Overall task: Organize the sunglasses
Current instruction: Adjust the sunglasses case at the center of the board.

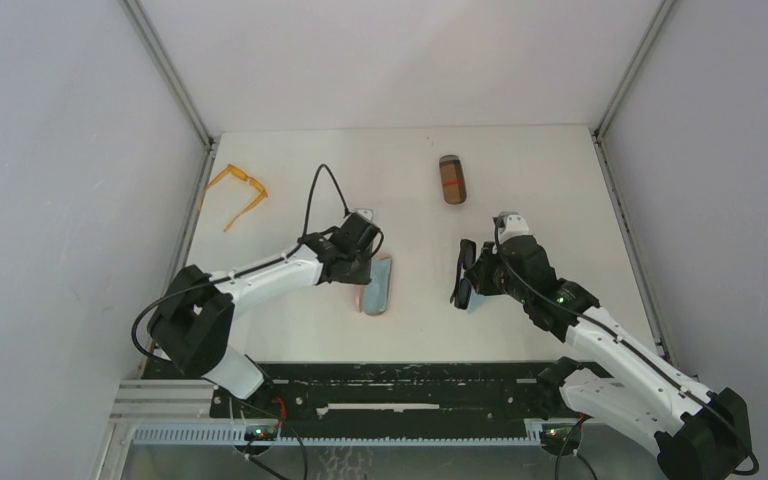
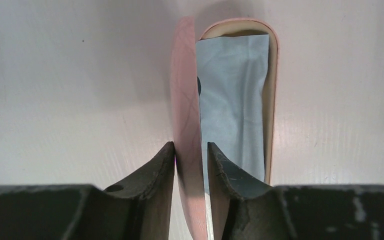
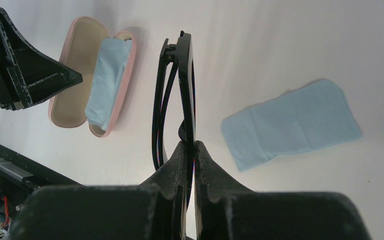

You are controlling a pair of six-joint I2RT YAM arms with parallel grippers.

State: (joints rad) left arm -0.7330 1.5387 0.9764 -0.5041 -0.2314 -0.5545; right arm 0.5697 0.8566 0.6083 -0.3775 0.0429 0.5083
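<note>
My right gripper (image 3: pixel 190 145) is shut on the black sunglasses (image 3: pixel 185 95), folded and held edge-on above the table; they also show in the top view (image 1: pixel 463 272). My left gripper (image 2: pixel 191 146) is shut on the raised lid of the open pink case (image 2: pixel 186 100), which holds a light-blue cloth (image 2: pixel 232 95). In the top view the pink case (image 1: pixel 378 285) lies mid-table under the left gripper (image 1: pixel 358 250). The orange sunglasses (image 1: pixel 240 192) lie open at the far left of the table.
A brown case (image 1: pixel 451 178) lies shut at the back centre. A second light-blue cloth (image 3: pixel 290 122) lies flat on the table under the right gripper (image 1: pixel 480 272). Grey walls stand close on both sides.
</note>
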